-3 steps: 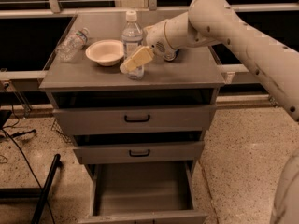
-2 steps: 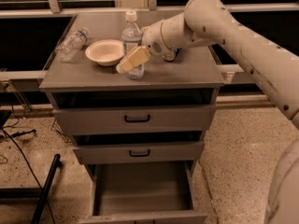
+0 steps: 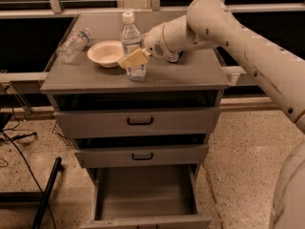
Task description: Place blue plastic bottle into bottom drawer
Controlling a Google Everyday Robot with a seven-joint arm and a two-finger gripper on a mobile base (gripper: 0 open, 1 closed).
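The blue plastic bottle (image 3: pixel 131 44), clear with a white cap and a pale label, stands on the grey cabinet top (image 3: pixel 190 75), leaning slightly to the left at its cap. My gripper (image 3: pixel 135 58) reaches in from the right and sits against the bottle's lower half, its tan tip across the front of the bottle. The bottom drawer (image 3: pixel 145 194) is pulled out below, its plain grey inside showing with nothing in it.
A white bowl (image 3: pixel 106 53) sits just left of the bottle. A smaller crumpled clear bottle (image 3: pixel 74 44) lies at the far left of the top. A blue can (image 3: pixel 174 57) is mostly hidden behind my wrist. Two upper drawers with black handles (image 3: pixel 139 121) are slightly ajar.
My gripper has moved a little to the left against the bottle. The bottle's cap has shifted left, so it leans slightly; its base stays on the cabinet top.
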